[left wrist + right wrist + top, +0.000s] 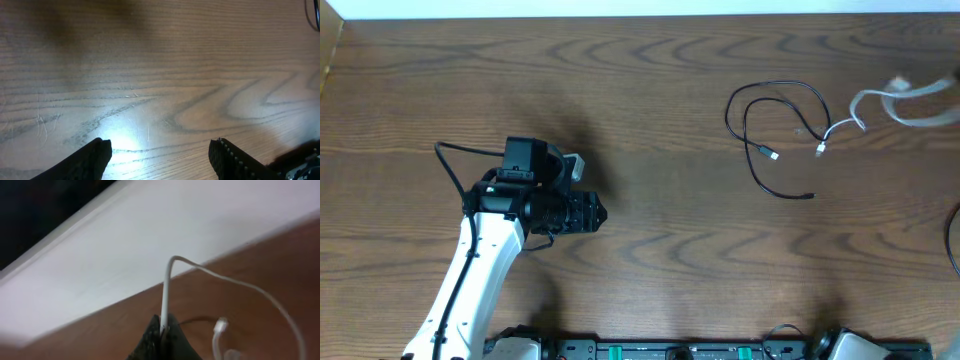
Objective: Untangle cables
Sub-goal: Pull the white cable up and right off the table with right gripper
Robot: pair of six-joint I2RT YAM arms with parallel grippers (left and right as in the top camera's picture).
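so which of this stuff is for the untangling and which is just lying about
For the job:
black cable
white cable, pinched in the right gripper

Just there:
table
arm wire, fixed to the left arm

No readable text, label, brand, number or sign in any of the three views. The plug end of the white cable [165, 290] is blurred in the right wrist view and tiny from overhead, so any marking on it can't be made out.
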